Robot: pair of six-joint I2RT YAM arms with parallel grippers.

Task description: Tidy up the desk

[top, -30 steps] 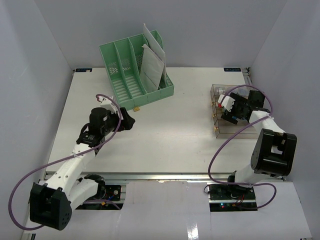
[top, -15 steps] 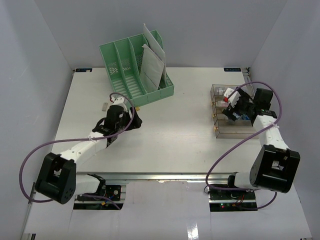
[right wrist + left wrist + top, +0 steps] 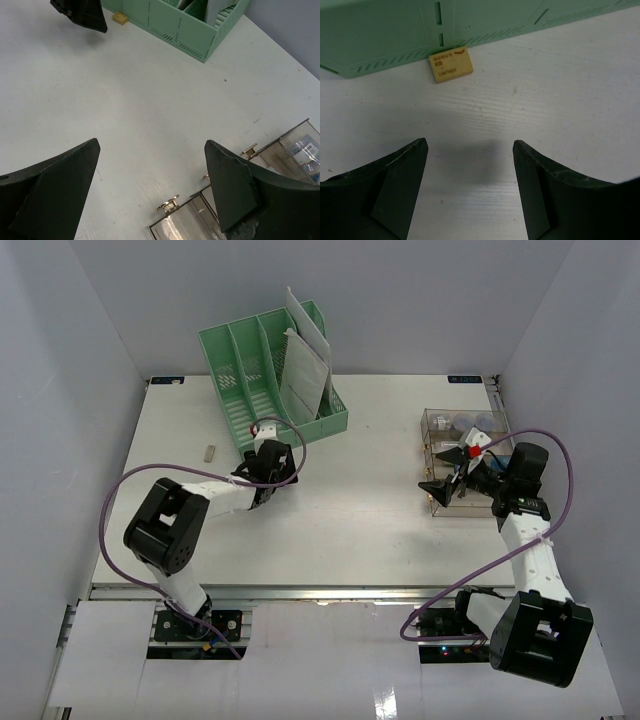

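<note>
The surface [image 3: 360,510] is a wide white top, walled in on the left, the back and the right, with a metal rail [image 3: 300,592] along its front edge. I place everything against the green file rack [image 3: 262,380], which stands at the back, left of the middle.

Well to the left of the rack's front a small grey piece [image 3: 210,452] lies alone, with bare white all round it out to the left wall.

My left jaws sit low, just before the rack's front wall. They are spread, with only bare surface between them. Beyond them a small tan block [image 3: 450,64] with print on its face lies right at the foot of that front wall, outside the rack. On that side there is no room past the block.

In the rack's rightmost slot some sheets of paper [image 3: 305,360] stand leaning, their tops above the rack's rim.

To the right of the rack the surface runs bare from the back edge down to the rail.

Far to the right of the rack a clear compartment tray [image 3: 478,502] sits close to the right edge. My right jaws hang over its rack-side wall, spread wide and gripping nothing. From my right wrist I see brass-coloured clasps [image 3: 169,204] on that wall.
</note>
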